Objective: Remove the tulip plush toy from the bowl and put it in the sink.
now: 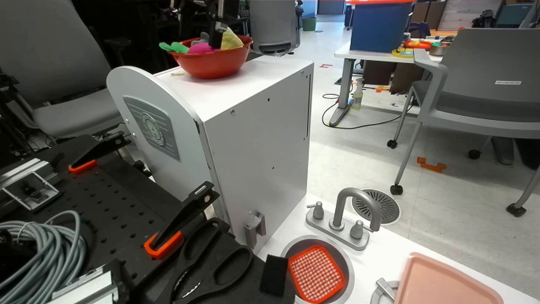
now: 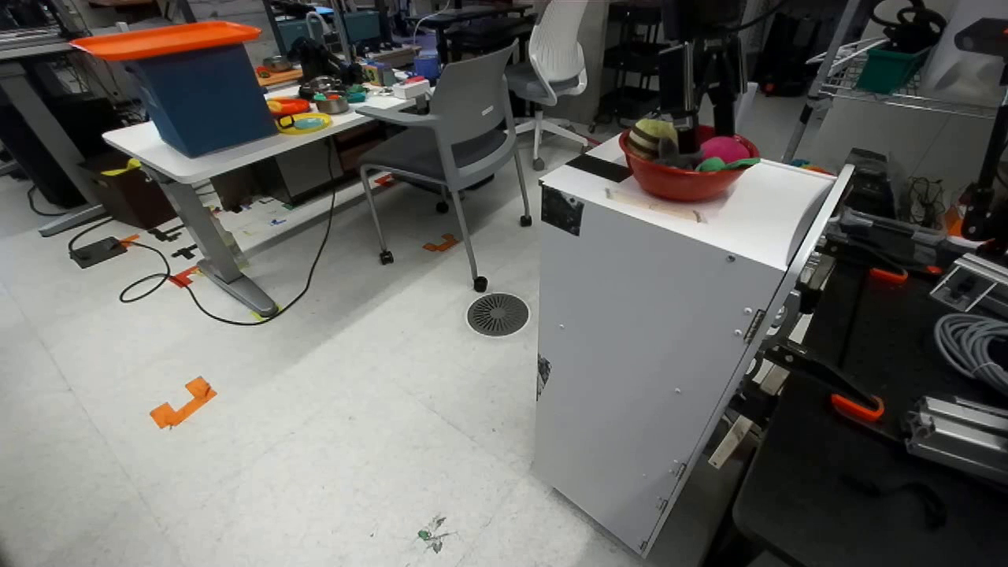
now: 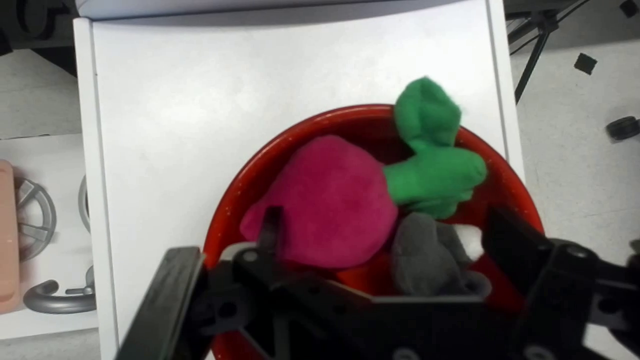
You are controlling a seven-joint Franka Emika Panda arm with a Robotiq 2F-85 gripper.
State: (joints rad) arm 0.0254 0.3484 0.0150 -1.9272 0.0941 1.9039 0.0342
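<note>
Wrist view: we look down into the red bowl (image 3: 367, 125), where the tulip plush toy (image 3: 325, 200) lies with its magenta head toward the left of that view and its green stem toward the right; one leaf drapes over the rim. Just below the stem, as seen there, we note a grey plush toy (image 3: 425, 255) with a white part. The gripper (image 3: 387, 232) is poised at the bowl with its jaws spread wide: one finger overlaps the magenta head, the opposite one lies near the bowl's right side, and we see nothing clasped between them. Whether the first finger touches the head, we cannot tell.

In both exterior views we find the gripper pointing down into the bowl, which sits upright on a white cabinet (image 1: 261, 126); a yellow plush toy (image 1: 231, 40) shows above the rim. In an exterior view we also identify the sink (image 1: 341, 256), round and grey-walled, an orange-red grid-patterned piece (image 1: 316, 272) lying in it, just beside the faucet (image 1: 338, 216); a pink tray (image 1: 447, 280) lies nearby.
</note>
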